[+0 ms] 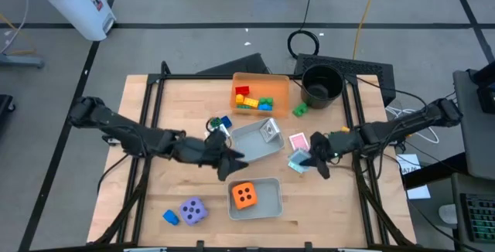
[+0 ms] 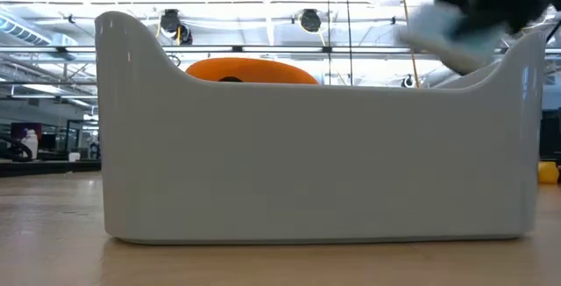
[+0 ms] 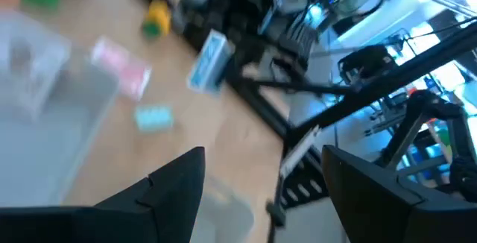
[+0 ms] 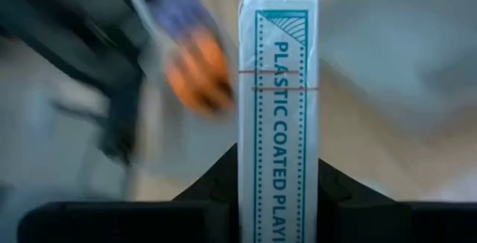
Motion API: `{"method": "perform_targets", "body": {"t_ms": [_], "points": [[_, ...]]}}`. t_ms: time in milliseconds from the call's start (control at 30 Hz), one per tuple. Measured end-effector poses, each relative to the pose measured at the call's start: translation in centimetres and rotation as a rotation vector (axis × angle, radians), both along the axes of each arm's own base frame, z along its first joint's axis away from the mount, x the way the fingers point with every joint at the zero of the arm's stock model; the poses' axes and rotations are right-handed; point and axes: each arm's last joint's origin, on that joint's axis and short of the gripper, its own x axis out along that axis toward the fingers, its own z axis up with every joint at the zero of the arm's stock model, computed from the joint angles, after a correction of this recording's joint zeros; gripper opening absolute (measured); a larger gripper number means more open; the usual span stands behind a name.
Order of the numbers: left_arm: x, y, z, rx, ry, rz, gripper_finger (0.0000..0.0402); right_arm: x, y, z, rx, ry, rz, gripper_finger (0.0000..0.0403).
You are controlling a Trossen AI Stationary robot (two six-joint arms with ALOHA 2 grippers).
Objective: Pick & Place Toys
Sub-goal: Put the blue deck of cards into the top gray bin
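I see bare wooden tabletop [image 1: 332, 198] along my right front, free for passage. Between the arms, two clear grey plastic trays [image 1: 255, 140] block the middle; the near one holds an orange die [image 1: 245, 195].

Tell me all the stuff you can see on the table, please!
orange tray: one, orange, far middle
bricks: several, red, yellow, green, blue, inside the orange tray
green brick: one, beside the pot
black pot: one, far right
grey trays: two, clear grey, middle and near edge
orange die: one, in the near grey tray
purple die: one, near left
blue brick: one, next to the purple die
pink card pack: one, right of the middle tray
left end effector: open, empty, table middle
right end effector: shut on a teal card pack
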Motion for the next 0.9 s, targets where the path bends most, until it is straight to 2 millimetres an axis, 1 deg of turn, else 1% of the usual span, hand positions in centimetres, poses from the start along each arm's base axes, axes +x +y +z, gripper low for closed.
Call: {"method": "perform_targets", "body": {"t_ms": [100,133,200,300,400,567,833,900], "points": [[0.6,1.2,2.3,0.091,-0.061,-0.009,0.0271,0.8,-0.2,1.8,0.068,-0.19,0.017,0.0063],[0.9,1.7,2.7,0.112,-0.07,-0.013,0.0271,1.1,-0.3,2.3,0.085,-0.24,0.027,0.0063],[1.5,2.7,3.5,0.137,-0.087,-0.035,0.0271,1.6,-0.4,2.9,0.107,-0.317,0.037,0.0063],[2.9,4.2,3.8,0.14,-0.092,-0.081,0.0271,2.3,-0.4,3.1,0.119,-0.364,0.028,0.0063],[4.6,5.4,3.3,0.128,-0.05,-0.136,0.0271,3.0,-0.4,2.8,0.124,-0.373,0.029,0.0063],[7.5,6.7,1.7,0.115,0.052,-0.213,0.0271,4.0,-0.1,2.3,0.157,-0.371,0.067,0.0063],[11.5,7.2,0.2,0.073,0.07,-0.348,0.0271,4.6,0.0,2.1,0.159,-0.389,0.067,0.0063],[12.0,7.2,0.0,0.065,0.073,-0.368,0.0271,4.6,0.0,2.0,0.158,-0.382,0.067,0.0063]]}}
